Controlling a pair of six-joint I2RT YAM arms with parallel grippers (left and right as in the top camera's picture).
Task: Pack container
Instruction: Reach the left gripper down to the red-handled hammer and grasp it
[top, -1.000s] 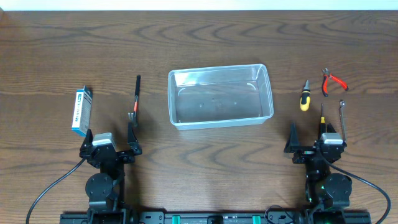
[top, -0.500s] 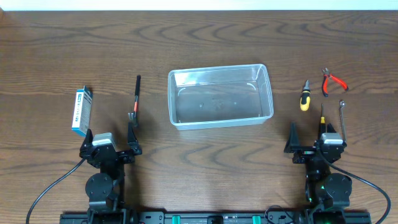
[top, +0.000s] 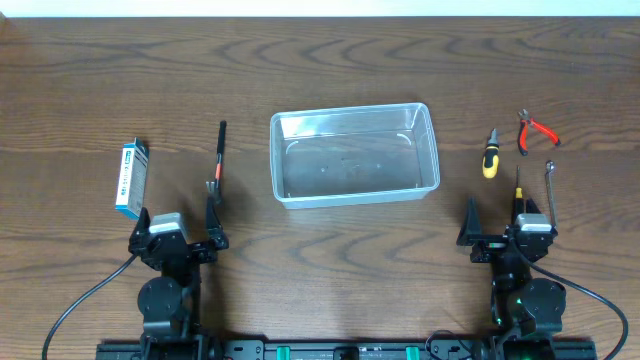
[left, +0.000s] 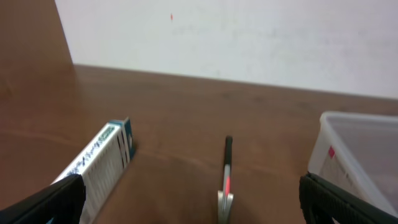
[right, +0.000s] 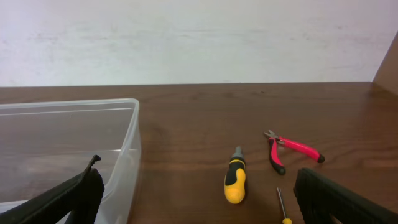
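The clear plastic container (top: 352, 110) sits empty at the table's middle. Its corner shows in the left wrist view (left: 354, 146) and in the right wrist view (right: 127, 146). My left gripper (top: 176, 218) is open and empty near the front edge, left of the container; in its wrist view (left: 196, 211) the fingers straddle a black-handled tool (left: 226, 180). My right gripper (top: 505, 220) is open and empty at the front right; in its wrist view (right: 199, 205) a yellow-black screwdriver (right: 235, 180) lies ahead.
A blue-white box (top: 130, 178) and the black-handled tool (top: 217, 160) lie on the left. On the right lie the yellow-black screwdriver (top: 489, 155), red pliers (top: 535, 130), a thin screwdriver (top: 517, 193) and a silver wrench (top: 550, 190).
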